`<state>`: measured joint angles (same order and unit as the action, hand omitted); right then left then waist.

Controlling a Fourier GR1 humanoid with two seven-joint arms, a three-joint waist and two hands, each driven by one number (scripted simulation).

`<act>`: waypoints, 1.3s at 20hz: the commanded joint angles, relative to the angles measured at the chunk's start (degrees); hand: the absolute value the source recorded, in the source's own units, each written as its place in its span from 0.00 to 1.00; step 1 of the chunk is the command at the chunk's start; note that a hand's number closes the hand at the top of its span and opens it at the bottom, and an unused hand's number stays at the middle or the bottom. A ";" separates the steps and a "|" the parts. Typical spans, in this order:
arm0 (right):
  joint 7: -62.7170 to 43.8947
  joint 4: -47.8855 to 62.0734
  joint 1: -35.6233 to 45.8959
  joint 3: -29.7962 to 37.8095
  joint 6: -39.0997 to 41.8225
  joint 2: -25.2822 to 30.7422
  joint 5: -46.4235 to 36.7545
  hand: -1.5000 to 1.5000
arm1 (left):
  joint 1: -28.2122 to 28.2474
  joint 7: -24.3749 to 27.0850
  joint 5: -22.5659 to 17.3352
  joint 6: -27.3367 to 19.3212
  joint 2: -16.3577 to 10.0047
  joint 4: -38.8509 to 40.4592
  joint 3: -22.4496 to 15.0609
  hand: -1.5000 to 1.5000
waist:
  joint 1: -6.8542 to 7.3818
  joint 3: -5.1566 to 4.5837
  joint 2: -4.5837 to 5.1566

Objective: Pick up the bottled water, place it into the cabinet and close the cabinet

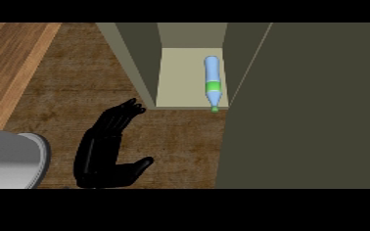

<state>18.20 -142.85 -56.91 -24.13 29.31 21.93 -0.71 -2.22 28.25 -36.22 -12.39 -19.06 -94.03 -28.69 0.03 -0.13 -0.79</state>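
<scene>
Bottled water (212,80): lying on its side inside the cabinet (136,58), on the pale floor, close to the right inner wall.
Long axis: runs front to back in the cabinet, with the green cap toward the front edge and the base deeper in.
Cap vs front edge: the cap sits right at the lip. Cannot tell from this angle whether it overhangs slightly.
Contact: nothing is touching the bottle, and no hand is in the cabinet.
Cabinet door (303,103): open, a large dark panel swung out from the right side of the opening.
Left hand (107,147): outside the cabinet, in front of its left wall and low over the counter (65,88). Fingers are straight, thumb spread, and it holds nothing.
Right hand: not in the frame.
Bottle from left hand: ahead and to the right, well apart, across the width of the opening.
Grey rounded object (18,159): far left of the cabinet, cut off by the edge, not involved.
Stage (judgement): placing looks done and closing the door remains.
Next move (judgement): the door hangs on the far side of the opening from the left hand, so the right arm is likely the nearer one. Check cap clearance before swinging the door.
</scene>
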 commanded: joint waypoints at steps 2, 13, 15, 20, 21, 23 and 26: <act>-4.19 -13.36 -3.05 -3.88 1.76 5.01 -8.19 1.00 | 6.30 -0.26 -3.64 1.45 -3.64 -6.09 3.60 0.00 | -0.18 -0.12 -0.11; -11.52 -11.04 9.13 -16.53 1.76 7.65 -12.63 1.00 | 15.42 -0.03 -10.85 8.87 -10.43 -11.05 10.52 0.00 | 2.33 -0.71 -0.56; -12.98 -9.65 12.01 -18.21 1.83 7.85 -12.14 1.00 | 14.47 -1.12 -12.06 9.49 -11.38 -11.20 11.89 0.00 | 2.73 -0.78 -0.07; -15.12 -6.36 11.48 -25.46 -2.78 3.22 -6.35 1.00 | 18.11 -0.78 -14.31 13.17 -14.44 -13.31 14.61 0.00 | 3.87 -0.68 0.34; -14.74 -6.69 11.70 -26.01 -3.48 2.33 -4.64 1.00 | 19.01 -0.74 -14.43 13.65 -14.20 -13.74 13.88 0.00 | 4.51 -0.72 0.46; -14.75 -4.58 13.11 -26.92 -3.96 1.16 -3.56 1.00 | 18.89 -1.07 -15.42 15.40 -15.82 -13.42 15.56 0.00 | 5.12 -0.67 0.84; -15.29 -4.22 15.69 -26.31 -3.72 1.10 -2.74 1.00 | 19.77 -1.12 -16.61 17.49 -16.75 -13.56 16.35 0.00 | 6.88 -0.76 1.20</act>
<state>7.67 -142.74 -45.10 -37.60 23.18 25.77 -1.78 16.30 27.30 -51.26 2.53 -34.33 -107.29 -13.64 5.34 -0.84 0.02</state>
